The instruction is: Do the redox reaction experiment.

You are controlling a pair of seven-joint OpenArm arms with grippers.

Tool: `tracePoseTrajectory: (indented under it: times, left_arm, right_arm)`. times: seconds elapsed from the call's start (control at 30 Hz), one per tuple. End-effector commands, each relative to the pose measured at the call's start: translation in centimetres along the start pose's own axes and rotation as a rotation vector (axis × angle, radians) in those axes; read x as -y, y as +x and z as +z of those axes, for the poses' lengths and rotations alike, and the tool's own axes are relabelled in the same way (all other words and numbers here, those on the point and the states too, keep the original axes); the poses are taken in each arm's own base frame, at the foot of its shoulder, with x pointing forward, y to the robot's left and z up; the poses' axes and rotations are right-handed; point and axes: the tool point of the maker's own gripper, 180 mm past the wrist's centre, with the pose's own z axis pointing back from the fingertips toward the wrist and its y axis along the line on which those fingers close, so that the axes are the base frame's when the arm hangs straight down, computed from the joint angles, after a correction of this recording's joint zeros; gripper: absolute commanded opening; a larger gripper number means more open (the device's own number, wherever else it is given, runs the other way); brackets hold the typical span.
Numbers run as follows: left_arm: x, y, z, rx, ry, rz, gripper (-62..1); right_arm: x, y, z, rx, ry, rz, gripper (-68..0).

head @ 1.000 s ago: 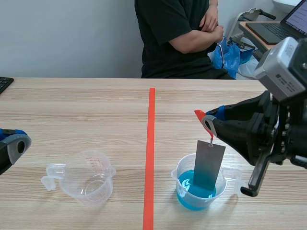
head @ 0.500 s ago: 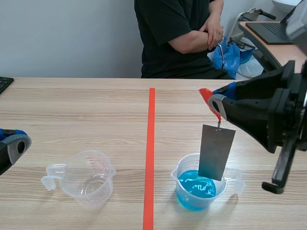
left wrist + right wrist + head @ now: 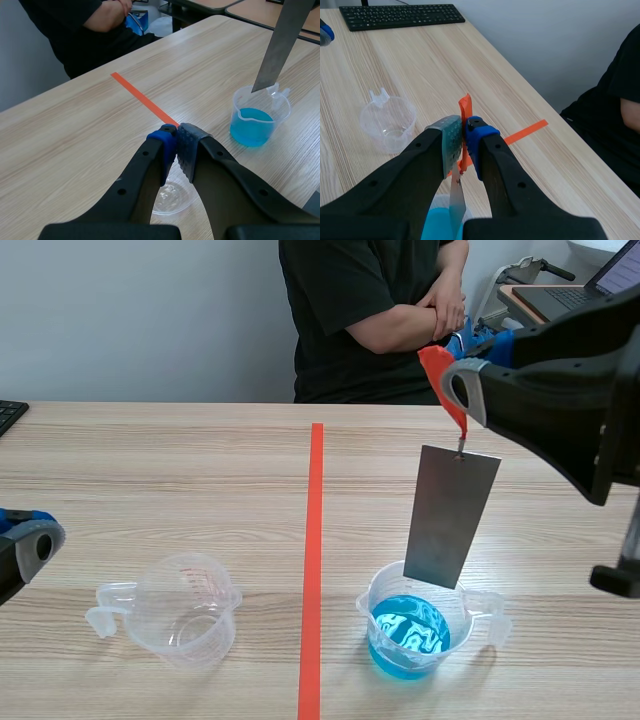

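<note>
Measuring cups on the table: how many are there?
2. An empty measuring cup stands left of the orange tape line; a measuring cup of blue liquid stands right of it, below the hanging metal sheet. None appears hidden.

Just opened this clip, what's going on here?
The right hand is shut on an orange tag, and a grey metal plate hangs from it over the beaker, its lower end out of the blue liquid. The left hand is shut on nothing, well above the table near the empty beaker. A person sits across with arms folded, touching nothing.
</note>
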Motion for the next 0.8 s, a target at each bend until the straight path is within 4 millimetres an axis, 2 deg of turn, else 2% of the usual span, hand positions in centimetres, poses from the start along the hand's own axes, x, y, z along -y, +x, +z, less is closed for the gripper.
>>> tracePoseTrajectory:
  times: [0.0, 0.33, 0.6, 0.77]
  left_arm:
    - [0.1, 0.5, -0.1, 0.028, -0.002, 0.012, -56.7]
    - [0.0, -0.2, 0.0, 0.008, 0.002, 0.017, -56.7]
    - [-0.8, -3.2, 0.2, -0.072, 0.005, 0.003, -56.6]
    - [-1.6, -4.4, -0.7, -0.072, -0.008, 0.005, -56.6]
  right_arm:
    - [-0.1, 1.1, 0.1, 0.034, 0.014, 0.017, -66.0]
    - [-0.5, 1.9, 0.1, 0.066, 0.032, -0.027, -66.0]
    - [-0.6, 2.0, 0.1, 0.074, 0.040, -0.051, -66.0]
    - [-0.6, 2.1, 0.1, 0.077, 0.041, -0.054, -66.0]
